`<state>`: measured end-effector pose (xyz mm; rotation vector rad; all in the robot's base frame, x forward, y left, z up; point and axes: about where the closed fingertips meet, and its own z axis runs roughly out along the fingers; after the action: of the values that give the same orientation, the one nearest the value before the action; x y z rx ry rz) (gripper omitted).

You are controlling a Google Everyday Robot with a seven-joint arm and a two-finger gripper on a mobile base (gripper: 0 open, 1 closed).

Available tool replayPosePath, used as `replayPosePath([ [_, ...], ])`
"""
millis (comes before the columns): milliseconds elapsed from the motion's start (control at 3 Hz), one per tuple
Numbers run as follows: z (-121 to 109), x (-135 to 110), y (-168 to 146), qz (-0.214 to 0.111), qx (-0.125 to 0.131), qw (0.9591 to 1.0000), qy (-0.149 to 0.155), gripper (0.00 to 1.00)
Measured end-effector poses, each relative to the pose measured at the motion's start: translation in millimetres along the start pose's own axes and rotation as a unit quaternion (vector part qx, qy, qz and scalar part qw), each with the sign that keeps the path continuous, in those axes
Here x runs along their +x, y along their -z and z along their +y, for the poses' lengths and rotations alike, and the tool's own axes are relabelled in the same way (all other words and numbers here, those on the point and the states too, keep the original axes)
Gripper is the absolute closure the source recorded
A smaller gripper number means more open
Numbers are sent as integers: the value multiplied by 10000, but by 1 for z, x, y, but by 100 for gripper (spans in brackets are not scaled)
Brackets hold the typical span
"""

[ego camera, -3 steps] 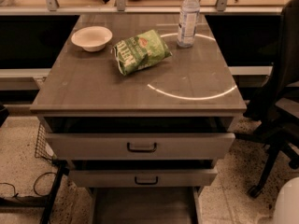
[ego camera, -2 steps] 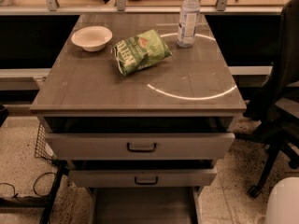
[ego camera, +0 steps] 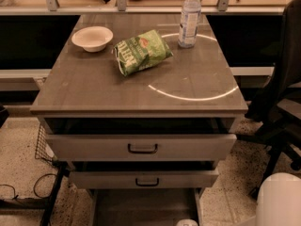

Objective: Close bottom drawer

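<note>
The bottom drawer [ego camera: 141, 207] is pulled far out of the cabinet. Only its long plain tray shows, at the bottom middle of the camera view, and its front is cut off by the lower edge. Above it are the middle drawer [ego camera: 143, 178] and the taller top drawer [ego camera: 141, 147], each with a dark centre handle and each slightly out. A white rounded part of my arm [ego camera: 278, 200] rises at the bottom right, to the right of the drawer tray. My gripper itself is out of view below the frame edge.
On the cabinet top [ego camera: 94, 86] lie a white bowl [ego camera: 92, 37], a green snack bag [ego camera: 141, 52] and a water bottle [ego camera: 189, 18]. A dark office chair [ego camera: 282, 102] stands at the right. A wire basket [ego camera: 43, 145] and cables [ego camera: 28, 192] are at the left on the speckled floor.
The white arm part at the bottom right has come further up into view. The drawers and the things on the cabinet top have not moved.
</note>
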<state>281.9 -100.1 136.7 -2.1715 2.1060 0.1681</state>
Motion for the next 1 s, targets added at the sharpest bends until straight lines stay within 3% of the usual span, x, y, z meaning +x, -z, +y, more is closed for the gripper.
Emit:
replayPosePath([
  [1000,-71,-37,2,-283,559,9971,425,100],
])
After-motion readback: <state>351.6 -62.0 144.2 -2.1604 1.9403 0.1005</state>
